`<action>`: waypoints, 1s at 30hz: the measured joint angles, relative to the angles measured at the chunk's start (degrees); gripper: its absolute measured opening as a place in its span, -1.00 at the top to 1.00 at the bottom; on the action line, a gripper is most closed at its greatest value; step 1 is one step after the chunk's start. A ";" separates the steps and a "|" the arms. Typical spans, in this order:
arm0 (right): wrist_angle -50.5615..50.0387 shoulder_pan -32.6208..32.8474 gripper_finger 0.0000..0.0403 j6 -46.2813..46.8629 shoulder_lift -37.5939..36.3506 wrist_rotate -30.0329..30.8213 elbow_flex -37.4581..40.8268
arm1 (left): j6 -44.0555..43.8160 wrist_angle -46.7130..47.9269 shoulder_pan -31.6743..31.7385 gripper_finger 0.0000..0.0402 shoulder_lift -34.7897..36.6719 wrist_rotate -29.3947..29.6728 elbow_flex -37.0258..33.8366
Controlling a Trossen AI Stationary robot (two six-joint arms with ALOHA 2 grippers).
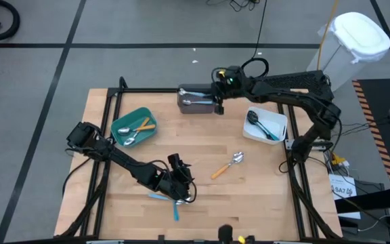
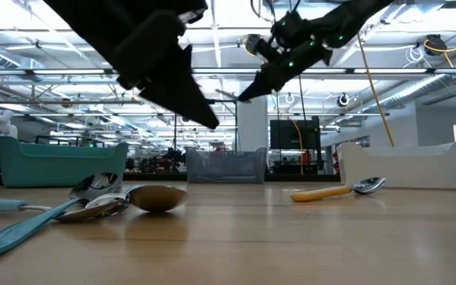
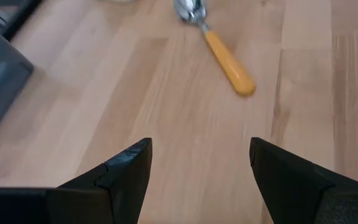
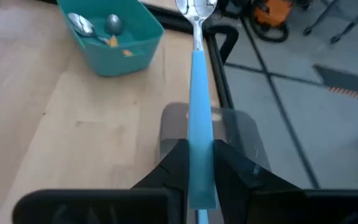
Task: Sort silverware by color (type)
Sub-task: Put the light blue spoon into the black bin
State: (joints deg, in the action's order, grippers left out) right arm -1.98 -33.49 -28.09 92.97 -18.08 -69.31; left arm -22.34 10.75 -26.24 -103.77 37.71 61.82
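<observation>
My right gripper (image 4: 201,180) hangs over the grey bin (image 1: 196,100) at the table's far edge, shut on a blue-handled piece of silverware (image 4: 197,93) with a silver head. My left gripper (image 3: 197,174) hovers open and holds nothing, low over the table's near middle (image 1: 181,179). Just behind it, blue-handled pieces (image 1: 175,203) lie flat on the wood. An orange-handled spoon (image 1: 227,165) lies flat ahead of the left fingers (image 3: 222,53). The teal bin (image 1: 134,127) holds orange-handled spoons. The white bin (image 1: 266,125) holds dark-headed pieces. My right gripper pinches the blue handle (image 4: 199,158) between its two fingers, toward the handle's free end. The handle runs along the fingers and sticks out ahead of them, with the silver head (image 4: 196,7) farthest out. The piece is lifted clear, above the grey bin (image 4: 235,134).
The table's black frame rails (image 1: 107,115) run along its left and right edges. Bare wood lies between the teal bin and the white bin. A white lidded container (image 1: 357,37) stands on the floor beyond the table's far right corner.
</observation>
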 joint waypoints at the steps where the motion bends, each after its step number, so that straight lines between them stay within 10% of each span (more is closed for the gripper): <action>1: -0.18 -0.68 0.77 0.24 1.25 -0.26 -0.77 | -0.59 0.99 0.00 -0.34 0.00 -0.56 0.00; 30: -5.16 -7.23 0.75 -5.62 17.77 -0.16 -8.09 | -14.38 8.22 3.90 -0.34 0.00 -0.46 0.00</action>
State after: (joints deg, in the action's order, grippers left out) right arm -7.14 -40.72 -33.71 110.74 -18.24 -77.41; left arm -36.72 18.97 -22.34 -103.77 37.25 61.82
